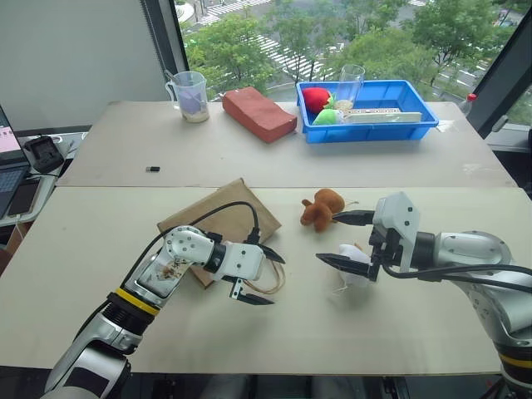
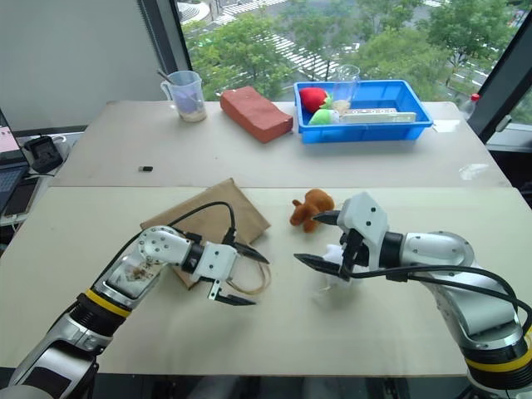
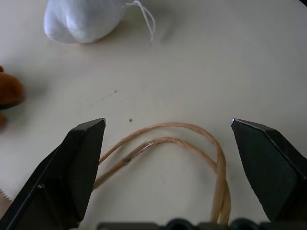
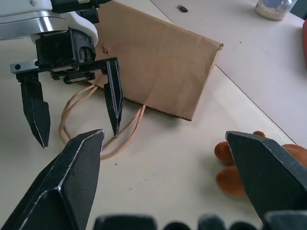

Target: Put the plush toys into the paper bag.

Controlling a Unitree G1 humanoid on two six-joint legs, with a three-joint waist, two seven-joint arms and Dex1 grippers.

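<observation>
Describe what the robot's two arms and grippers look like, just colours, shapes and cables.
Both arms are silver-grey metal with white housings at the wrists and a yellow-and-black band further up. A black cable loops along each. The left gripper and right gripper each carry two black, tapered, pointed fingers. The left arm's silver shell has a brownish speckled patch.

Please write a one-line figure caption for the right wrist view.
The open left gripper hovers over the loop handles of the flat paper bag, brown plush toy nearby.
</observation>
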